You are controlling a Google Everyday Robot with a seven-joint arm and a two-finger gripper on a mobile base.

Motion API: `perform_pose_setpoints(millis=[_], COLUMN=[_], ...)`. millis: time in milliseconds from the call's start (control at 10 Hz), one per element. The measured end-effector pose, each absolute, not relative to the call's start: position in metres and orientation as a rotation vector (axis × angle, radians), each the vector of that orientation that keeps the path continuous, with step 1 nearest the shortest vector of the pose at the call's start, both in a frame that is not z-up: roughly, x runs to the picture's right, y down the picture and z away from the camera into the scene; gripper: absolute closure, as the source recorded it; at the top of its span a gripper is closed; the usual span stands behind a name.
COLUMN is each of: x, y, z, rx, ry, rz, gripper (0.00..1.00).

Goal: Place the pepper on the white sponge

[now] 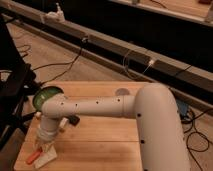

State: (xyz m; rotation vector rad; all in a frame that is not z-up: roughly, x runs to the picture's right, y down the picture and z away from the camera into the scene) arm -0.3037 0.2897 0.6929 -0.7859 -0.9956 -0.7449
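At the near left corner of the wooden table lies the white sponge, a small pale block sitting close to the table's front edge. The pepper, red-orange and slim, is at the sponge's left side, its lower end pointing toward the table corner; it touches or overlaps the sponge's edge, though whether it lies fully on top cannot be told. The gripper stands directly above the sponge, pointing down, with its fingers closed together; whether they pinch the pepper's upper end cannot be made out.

Rising from the gripper is the white wrist, and the arm runs from there to the right across the middle of the table, dotted with small dark marks, before it swells into a thick white section at the near right. A small dark object lies on the table just behind the wrist. Farther back, at the table's left rear, sits a green bowl. Beyond the table, cables trail over the floor, and a long dark rail crosses the background.
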Motion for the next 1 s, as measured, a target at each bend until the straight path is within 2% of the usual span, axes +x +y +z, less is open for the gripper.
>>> perform_pose_setpoints(millis=[300,400,900,1000], x=[-0.299,-0.298,-0.292,-0.292], y=[0.304,0.308,0.308,0.307], z=[0.699,0.702,0.716,0.716], rx=[-0.813,-0.821,-0.815,-0.812], ry=[-0.984,-0.981,-0.960,-0.959], rz=[-0.700,-0.691,-0.656,-0.655], gripper=[1.00,0.96,0.44,0.37])
